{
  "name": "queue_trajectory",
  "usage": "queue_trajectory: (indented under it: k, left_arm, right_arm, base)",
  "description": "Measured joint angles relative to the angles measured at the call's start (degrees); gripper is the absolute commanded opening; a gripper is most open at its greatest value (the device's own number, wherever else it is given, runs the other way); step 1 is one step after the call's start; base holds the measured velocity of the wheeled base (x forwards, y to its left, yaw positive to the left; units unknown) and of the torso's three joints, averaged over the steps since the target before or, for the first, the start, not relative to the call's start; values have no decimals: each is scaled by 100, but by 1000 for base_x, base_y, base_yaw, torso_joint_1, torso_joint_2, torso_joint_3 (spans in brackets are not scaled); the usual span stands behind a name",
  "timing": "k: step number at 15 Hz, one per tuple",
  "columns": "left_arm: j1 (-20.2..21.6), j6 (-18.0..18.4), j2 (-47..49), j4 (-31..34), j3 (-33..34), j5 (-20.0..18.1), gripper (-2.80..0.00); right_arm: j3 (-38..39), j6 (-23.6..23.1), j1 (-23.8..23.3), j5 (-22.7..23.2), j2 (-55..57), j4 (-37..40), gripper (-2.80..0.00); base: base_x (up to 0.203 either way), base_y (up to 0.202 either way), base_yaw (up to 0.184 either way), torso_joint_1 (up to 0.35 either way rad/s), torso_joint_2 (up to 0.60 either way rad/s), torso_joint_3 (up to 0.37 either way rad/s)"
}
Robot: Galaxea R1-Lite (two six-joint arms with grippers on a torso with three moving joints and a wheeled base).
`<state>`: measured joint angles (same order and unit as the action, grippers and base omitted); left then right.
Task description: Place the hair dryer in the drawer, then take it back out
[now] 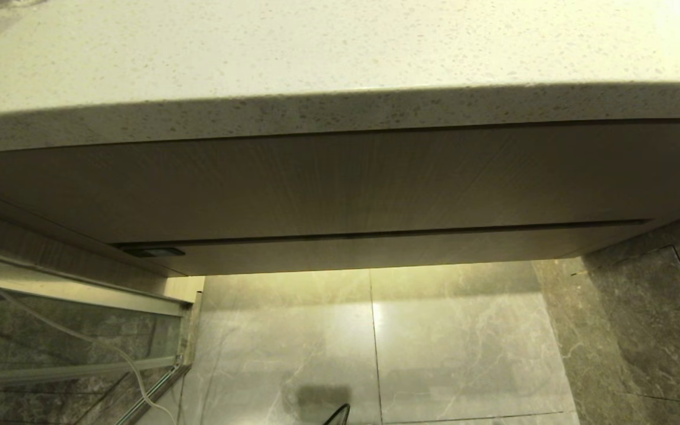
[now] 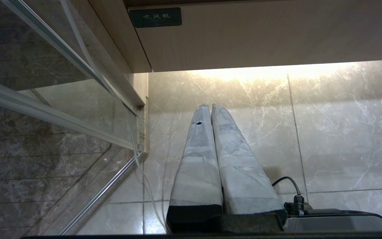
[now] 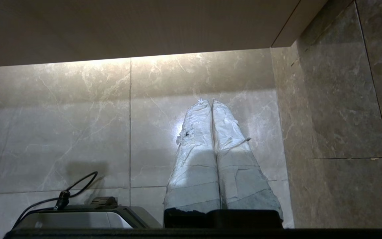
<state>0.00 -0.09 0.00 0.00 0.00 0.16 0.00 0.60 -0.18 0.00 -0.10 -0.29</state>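
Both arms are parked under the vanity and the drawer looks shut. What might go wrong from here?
1. The drawer front is a narrow strip with no handle visible, so shut fingers may slip off the thin seam above it.
2. The left gripper hangs beside the glass panel and a thin clear tube; swinging it up could snag the tube.
3. The countertop overhangs; a rising right gripper could hit it.
The hair dryer is not in view.
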Motion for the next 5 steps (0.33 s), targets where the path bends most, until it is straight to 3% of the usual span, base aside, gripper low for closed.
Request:
queue_trajectory:
  k: [5]
  left_arm:
    - [0,2,0,0,0,0,-280]
  right_arm:
    - [0,55,0,0,2,2,-280]
  base:
    - [0,0,0,0,0,0]
